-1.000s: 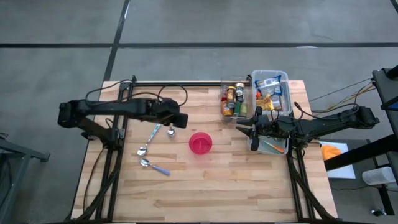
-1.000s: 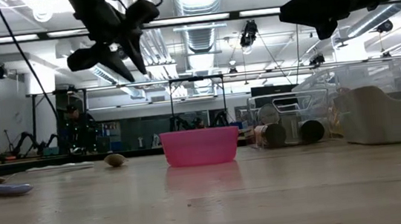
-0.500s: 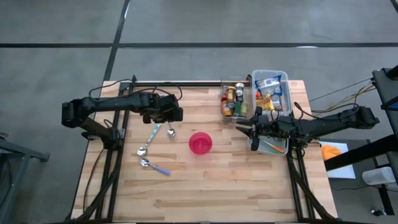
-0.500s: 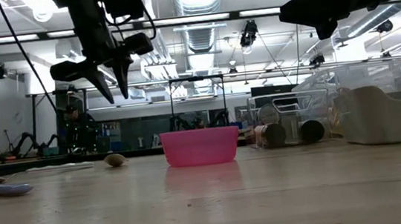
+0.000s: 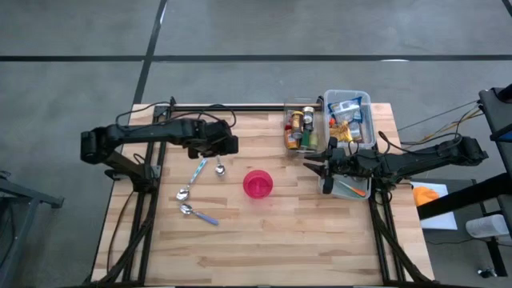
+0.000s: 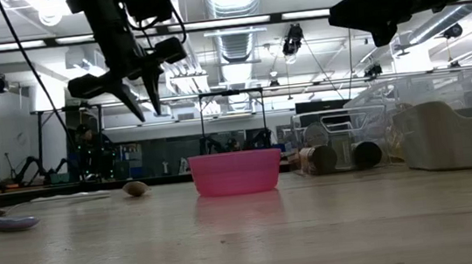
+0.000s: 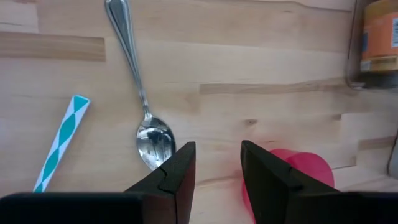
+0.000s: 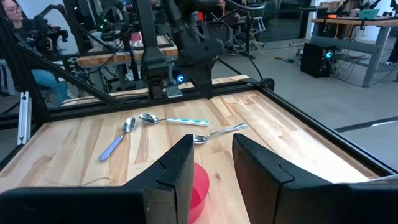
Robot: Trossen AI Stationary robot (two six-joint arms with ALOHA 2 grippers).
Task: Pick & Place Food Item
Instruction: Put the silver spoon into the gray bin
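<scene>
**Both arms aloft, no food yet lifted**

The left gripper [image 5: 227, 146] hung above the wooden table [image 5: 264, 240], fingers parted a little and gripping nothing, a steel spoon [image 7: 138, 93] below it. Ahead of it sat the round pink plastic bowl [image 5: 258, 183], probably the drop point. The right gripper [image 5: 324, 170], likewise narrowly parted and unloaded, hovered beside the clear plastic bins of packaged food [image 5: 350, 116], idle and pointing level to the left.

spoons [image 5: 198, 170] left of bowl [image 5: 258, 184], bins [image 5: 350, 117] right
</scene>
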